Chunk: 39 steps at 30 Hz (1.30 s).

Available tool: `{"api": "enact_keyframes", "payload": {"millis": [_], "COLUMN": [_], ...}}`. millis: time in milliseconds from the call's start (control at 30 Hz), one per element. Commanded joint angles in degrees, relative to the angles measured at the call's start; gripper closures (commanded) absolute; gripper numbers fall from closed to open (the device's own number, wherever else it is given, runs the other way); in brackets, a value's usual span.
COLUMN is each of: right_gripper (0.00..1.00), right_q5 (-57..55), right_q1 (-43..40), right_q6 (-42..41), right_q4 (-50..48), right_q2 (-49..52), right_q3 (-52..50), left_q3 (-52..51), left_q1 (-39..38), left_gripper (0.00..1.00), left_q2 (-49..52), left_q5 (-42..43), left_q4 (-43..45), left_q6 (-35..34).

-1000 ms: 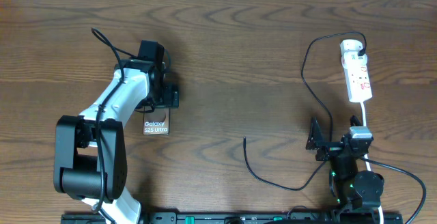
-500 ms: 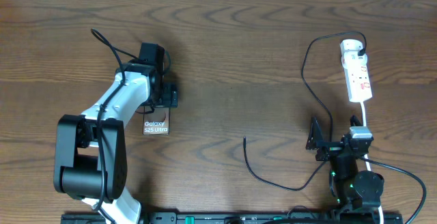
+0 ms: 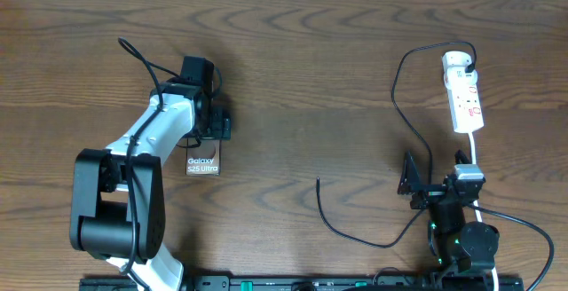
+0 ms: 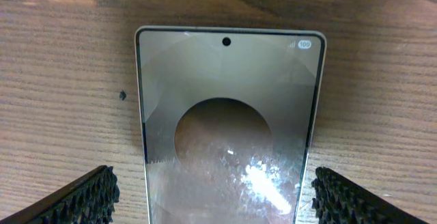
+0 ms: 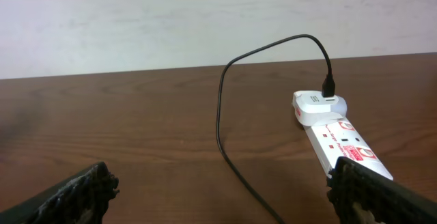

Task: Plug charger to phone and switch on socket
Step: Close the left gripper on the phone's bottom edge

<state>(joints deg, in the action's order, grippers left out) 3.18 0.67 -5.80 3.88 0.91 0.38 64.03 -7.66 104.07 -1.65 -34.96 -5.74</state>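
Observation:
The phone (image 3: pixel 203 163) lies flat on the wooden table (image 3: pixel 311 87), with white "Galaxy" lettering on its near end. In the left wrist view the phone (image 4: pixel 229 115) fills the centre, screen up. My left gripper (image 3: pixel 211 136) hangs over its far end, open, one black finger (image 4: pixel 85 197) on each side and a small gap to each edge. The charger (image 3: pixel 401 114) runs from the socket (image 3: pixel 464 91) down to a free tip (image 3: pixel 318 182) on bare wood. My right gripper (image 3: pixel 435 176) stands open near the socket's near end. The charger (image 5: pixel 222 115) passes well below its fingers (image 5: pixel 82 193), untouched.
A white cord (image 3: pixel 497 216) runs from the socket past the right arm's base (image 3: pixel 463 242). The left arm's base (image 3: pixel 201 283) stands at the near left. A pale wall (image 5: pixel 205 19) rises behind the table's far edge.

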Motion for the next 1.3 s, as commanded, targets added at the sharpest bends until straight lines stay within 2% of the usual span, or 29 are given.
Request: {"api": "enact_keyframes", "payload": {"millis": [0, 133, 1267], "right_gripper": [0.01, 0.01, 0.01], "right_q5": [-0.04, -0.04, -0.04], "right_q1": [0.55, 0.55, 0.55], "right_q6": [0.31, 0.31, 0.31], "right_q4": [0.22, 0.22, 0.22], "right_q2": [-0.22, -0.22, -0.22], "right_q3": [-0.07, -0.07, -0.07], "left_q3": [-1.09, -1.2, -5.22], "left_q1": [0.24, 0.24, 0.24], "left_gripper": [0.1, 0.1, 0.1], "left_q2": [-0.39, -0.37, -0.35], "left_q5": [-0.07, 2.51, 2.49], "left_q4": [0.15, 0.15, 4.09], "left_q6": [0.76, 2.51, 4.24]}}
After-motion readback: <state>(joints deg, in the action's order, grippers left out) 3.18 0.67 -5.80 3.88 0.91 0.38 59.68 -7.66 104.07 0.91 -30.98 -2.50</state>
